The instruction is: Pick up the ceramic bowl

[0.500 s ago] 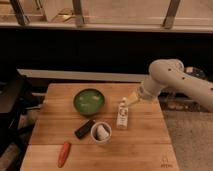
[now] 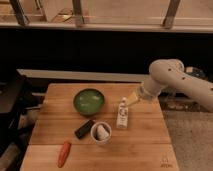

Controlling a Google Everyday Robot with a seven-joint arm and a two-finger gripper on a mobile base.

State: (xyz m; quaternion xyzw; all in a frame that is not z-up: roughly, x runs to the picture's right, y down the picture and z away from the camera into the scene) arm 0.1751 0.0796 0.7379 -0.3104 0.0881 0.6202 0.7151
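Your gripper (image 2: 129, 100), spread or closed you cannot tell, has barely shifted, still right of the untouched round glossy green ceramic bowl (image 2: 89, 101).

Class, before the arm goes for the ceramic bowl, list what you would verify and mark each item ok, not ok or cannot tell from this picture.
1. Ceramic bowl in full view, upright on the table: ok.
2. Bowl apart from the white cup and dark block: ok.
3. Gripper at the bowl: not ok; it hangs to the right of the bowl in the view.
4. Gripper clear of the white bottle: cannot tell; it sits close to the bottle's top.
5. Bare wood between gripper and bowl: not ok; the white bottle stands between them.
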